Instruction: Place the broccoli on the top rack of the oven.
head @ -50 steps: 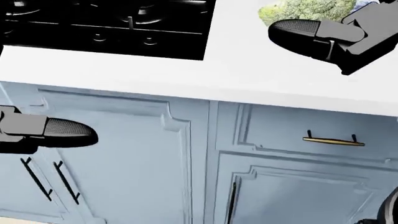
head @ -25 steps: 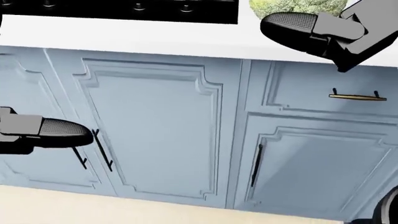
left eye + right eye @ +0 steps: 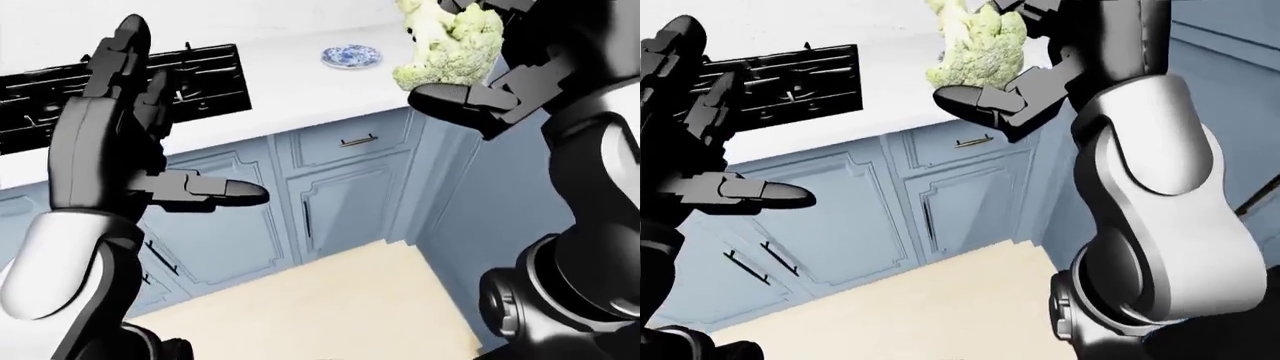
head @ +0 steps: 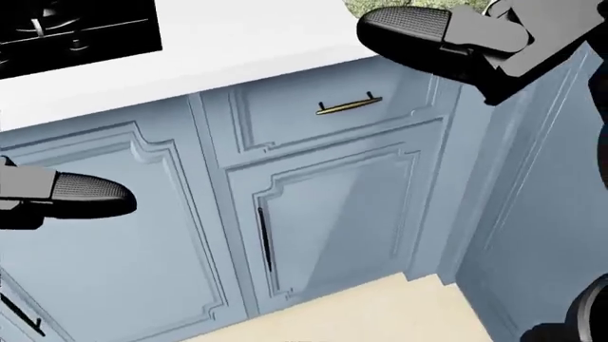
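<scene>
The broccoli, pale green with a thick stalk, is held up in my right hand at the top right of the left-eye view. The fingers close round it, with the thumb under the head. It also shows in the right-eye view. In the head view only a sliver of it shows above the right thumb. My left hand is raised at the left, open and empty, fingers spread. No oven shows in any view.
A black cooktop is set in the white counter. A blue-and-white plate lies on the counter. Blue cabinets below have a brass drawer handle and a black door handle. Beige floor lies beneath.
The whole picture has shifted left and tilted: the camera has turned right. The drawer handle now sits mid-frame. The right hand still holds the broccoli; the left hand stays open.
</scene>
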